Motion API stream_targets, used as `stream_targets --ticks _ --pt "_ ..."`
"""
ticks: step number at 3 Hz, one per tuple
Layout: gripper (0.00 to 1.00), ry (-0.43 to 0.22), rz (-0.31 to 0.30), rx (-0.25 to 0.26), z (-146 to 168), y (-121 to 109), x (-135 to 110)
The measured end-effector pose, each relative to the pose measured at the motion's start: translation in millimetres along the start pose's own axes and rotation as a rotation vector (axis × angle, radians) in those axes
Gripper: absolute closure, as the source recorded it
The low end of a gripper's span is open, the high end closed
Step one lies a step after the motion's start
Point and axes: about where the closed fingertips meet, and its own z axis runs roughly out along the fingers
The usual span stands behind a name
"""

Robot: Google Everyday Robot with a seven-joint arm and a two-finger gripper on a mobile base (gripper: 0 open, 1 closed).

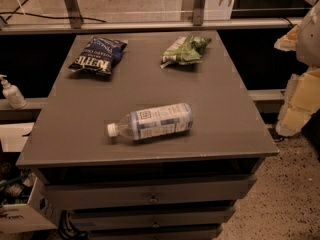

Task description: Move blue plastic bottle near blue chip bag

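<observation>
Pincer gripper [301, 84], fully open, hangs beyond the desk's [230, 124] right edge; blue plastic bottle [152, 122], lying near the front edge, likely light and roll-prone: grasp mid-label.

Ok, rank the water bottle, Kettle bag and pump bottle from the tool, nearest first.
The tool is at the right edge.
1. blue plastic bottle, lying at the table's front
2. blue chip bag, back left
3. pump bottle, far-left ledge
</observation>
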Motion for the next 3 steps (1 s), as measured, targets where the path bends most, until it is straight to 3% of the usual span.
stream_targets --ticks 1,2,3 --pt "0.00 0.000 0.000 0.000 0 0 0" --pt "0.00 -0.057 -0.047 0.013 10 -8 -12" --pt "0.00 -0.147 -0.108 0.003 40 -15 -44"
